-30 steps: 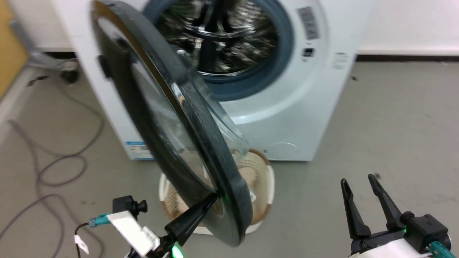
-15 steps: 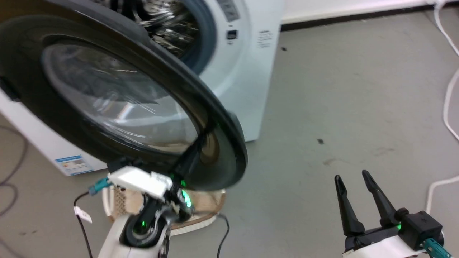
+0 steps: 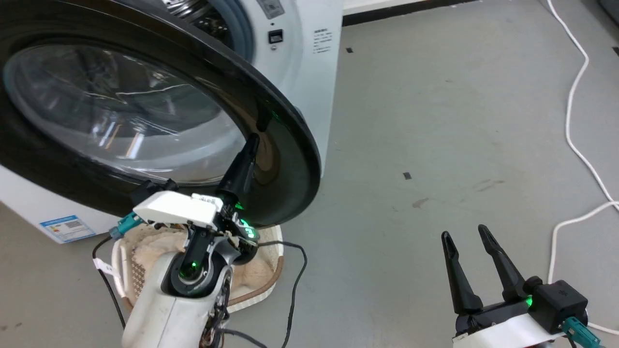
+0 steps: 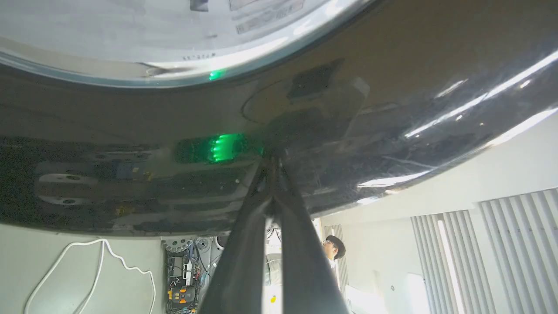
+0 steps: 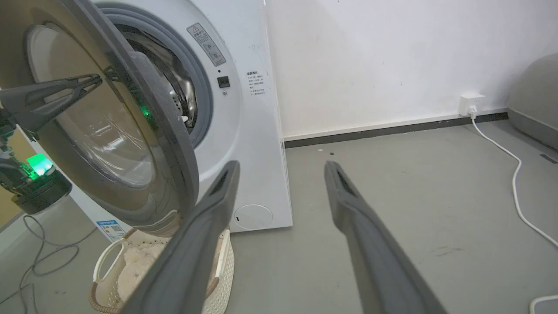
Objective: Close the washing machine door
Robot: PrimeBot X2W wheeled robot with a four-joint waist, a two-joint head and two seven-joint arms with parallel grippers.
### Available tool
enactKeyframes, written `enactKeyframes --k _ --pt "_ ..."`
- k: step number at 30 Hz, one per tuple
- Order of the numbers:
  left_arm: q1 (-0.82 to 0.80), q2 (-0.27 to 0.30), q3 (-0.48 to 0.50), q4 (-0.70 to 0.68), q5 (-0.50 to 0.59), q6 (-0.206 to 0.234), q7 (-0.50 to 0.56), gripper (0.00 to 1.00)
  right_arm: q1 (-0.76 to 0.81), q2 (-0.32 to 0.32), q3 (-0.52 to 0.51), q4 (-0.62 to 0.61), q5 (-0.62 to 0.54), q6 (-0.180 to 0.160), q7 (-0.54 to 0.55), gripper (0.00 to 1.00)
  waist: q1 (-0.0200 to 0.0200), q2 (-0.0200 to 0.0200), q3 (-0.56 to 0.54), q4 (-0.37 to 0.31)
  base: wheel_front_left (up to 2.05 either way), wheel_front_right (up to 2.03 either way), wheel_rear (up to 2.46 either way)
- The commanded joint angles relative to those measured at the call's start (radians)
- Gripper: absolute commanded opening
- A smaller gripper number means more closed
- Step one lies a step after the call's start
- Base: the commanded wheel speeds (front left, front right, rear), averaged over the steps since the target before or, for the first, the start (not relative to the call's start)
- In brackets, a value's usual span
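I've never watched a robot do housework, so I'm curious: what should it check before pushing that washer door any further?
1. Left fingers shut, tips pressed on the outer face of the washing machine door: ok.
2. Door latched to the washing machine: not ok, a gap shows at its free edge.
3. Right fingers open, over the floor, apart from the door: ok.
4. Basket stands under the door's lower rim; clearance: cannot tell.
5. Grey gasket free of laundry: cannot tell, the door hides much of it.
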Motion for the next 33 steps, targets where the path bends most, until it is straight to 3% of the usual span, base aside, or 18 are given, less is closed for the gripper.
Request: enactKeyframes --k 1,7,13,17,20,23,27,33 --pt "0.024 0.002 -0.005 -0.005 0.010 -0.005 0.002 0.00 -0.007 0.005 -0.003 -0.001 -0.006 0.001 -0.004 1.00 0.0000 -0.0001 -0.011 0.018 0.00 0.00 0.00" --pt "0.121 0.047 -0.087 -0.070 0.160 -0.005 0.024 0.00 0.001 -0.004 -0.009 -0.002 -0.005 0.001 -0.004 1.00 0.0000 -0.0001 -0.048 0.076 0.00 0.00 0.00" --pt "0.246 0.239 -0.264 -0.160 0.472 -0.005 -0.019 0.00 0.015 -0.017 -0.017 0.000 0.003 0.001 -0.004 1.00 0.0000 -0.0001 -0.101 0.157 0.00 0.00 0.00" --pt "0.264 0.394 -0.358 -0.127 0.774 -0.004 -0.141 0.00 0.031 -0.021 -0.025 0.001 0.009 0.001 -0.004 1.00 0.0000 -0.0001 -0.129 0.215 0.00 0.00 0.00" --pt "0.262 0.441 -0.372 -0.094 0.922 0.030 -0.245 0.00 0.045 -0.024 -0.025 0.005 0.011 0.001 -0.004 1.00 0.0000 -0.0001 -0.147 0.259 0.00 0.00 0.00" --pt "0.260 0.448 -0.322 -0.100 0.994 0.096 -0.331 0.00 0.053 -0.025 -0.025 0.004 0.012 0.001 -0.004 1.00 0.0000 -0.0001 -0.158 0.298 0.00 0.00 0.00" --pt "0.289 0.414 -0.195 -0.177 1.087 0.160 -0.355 0.00 0.055 -0.027 -0.023 0.001 0.014 0.001 -0.004 1.00 0.0000 -0.0001 -0.167 0.336 0.00 0.00 0.00" --pt "0.440 0.281 0.006 -0.319 1.229 0.164 -0.356 0.00 0.055 -0.032 -0.017 0.002 0.011 0.001 -0.004 1.00 0.0000 -0.0001 -0.177 0.363 0.00 0.00 0.00"
